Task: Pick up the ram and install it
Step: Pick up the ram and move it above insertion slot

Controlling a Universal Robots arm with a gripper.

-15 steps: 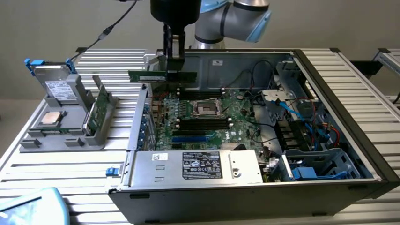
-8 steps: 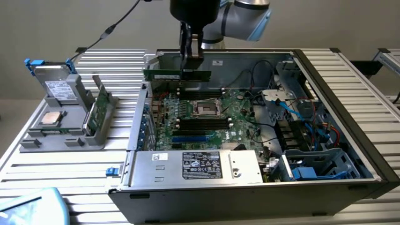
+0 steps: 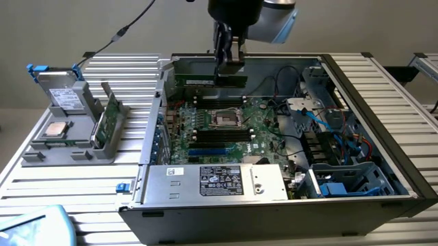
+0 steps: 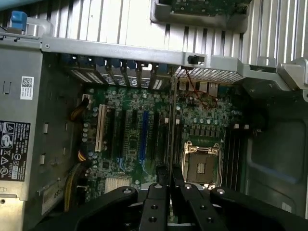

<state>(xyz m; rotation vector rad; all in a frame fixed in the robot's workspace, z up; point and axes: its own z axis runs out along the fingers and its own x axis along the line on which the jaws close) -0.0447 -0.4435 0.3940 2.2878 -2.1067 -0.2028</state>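
Note:
The ram point(image 3: 205, 80), a narrow dark-green stick, hangs level above the far part of the motherboard point(image 3: 263, 136) inside the open computer case point(image 3: 383, 128). My gripper point(image 3: 229, 70) is shut on its right portion from above. In the wrist view the ram point(image 4: 172, 125) shows edge-on as a thin line running away from my gripper point(image 4: 169, 177), whose fingers point(image 4: 161, 175) press on it from both sides. It lies over the black memory slots point(image 4: 161, 139) beside the CPU socket point(image 4: 201, 163). The black memory slots point(image 3: 212, 102) sit just below the stick.
A silver power supply point(image 3: 215, 180) fills the case's near side. Blue and black cables point(image 3: 335, 125) and drive cages crowd the exterior view's right. A grey tray point(image 3: 68, 141) on the left holds a hard drive point(image 3: 65, 95), a processor point(image 3: 55, 130) and upright lighter-green boards point(image 3: 106, 123).

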